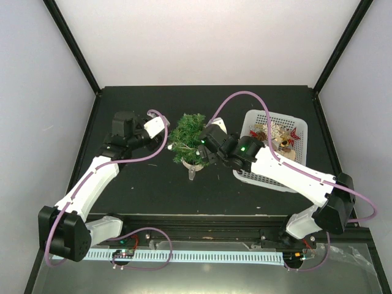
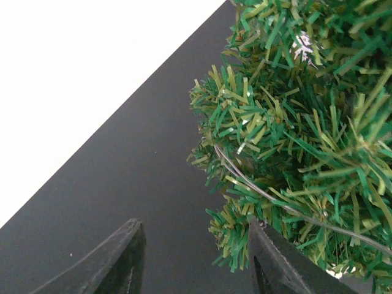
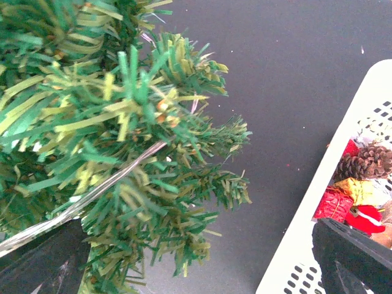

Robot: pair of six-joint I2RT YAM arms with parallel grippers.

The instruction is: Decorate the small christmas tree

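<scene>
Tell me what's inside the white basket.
The white basket holds a pile of ornaments: a pine cone, red and yellow pieces. The right arm covers its near side, so anything there is hidden.

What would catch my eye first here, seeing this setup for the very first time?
The small christmas tree, bushy and green, stands on the black table, with the white left arm and right arm reaching to it from either side. Just right of it sits a white mesh basket of red and gold ornaments, a pine cone among them. Up close, a thin silvery wire runs through the needles.
</scene>
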